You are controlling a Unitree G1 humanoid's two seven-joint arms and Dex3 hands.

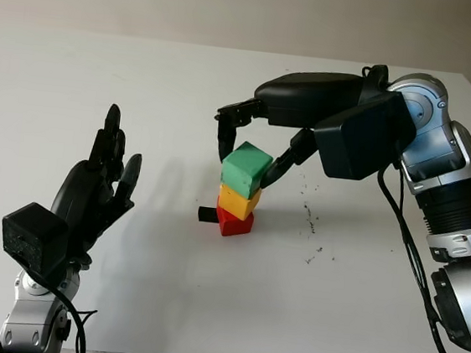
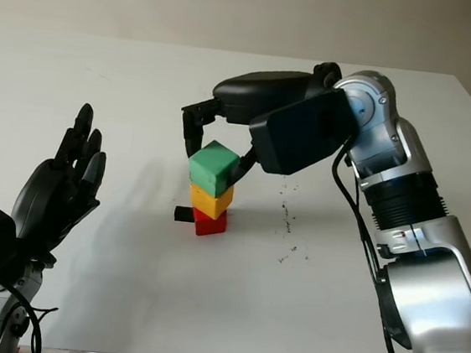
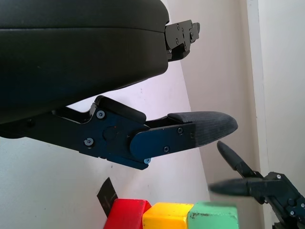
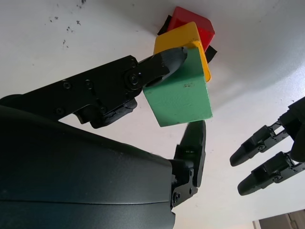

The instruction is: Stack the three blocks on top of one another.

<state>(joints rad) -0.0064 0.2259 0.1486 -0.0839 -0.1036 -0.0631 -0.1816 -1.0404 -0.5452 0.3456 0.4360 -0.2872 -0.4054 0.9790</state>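
Note:
Three blocks stand in a stack near the table's middle: red block [image 1: 234, 222] at the bottom, yellow block [image 1: 238, 201] on it, green block [image 1: 245, 174] on top, turned a little askew. My right hand [image 1: 249, 163] reaches in from the right over the stack and is opening around the green block [image 4: 183, 100]. One finger [image 4: 167, 59] is beside one side and another fingertip [image 4: 194, 131] sits at the opposite edge. My left hand [image 1: 105, 175] is open, raised at the near left, well apart from the stack.
A small black tab [image 1: 207, 215] lies on the white table [image 1: 163, 304] against the red block's left side. Dark specks [image 1: 308, 220] mark the table right of the stack. The table's near edge runs close behind my left arm.

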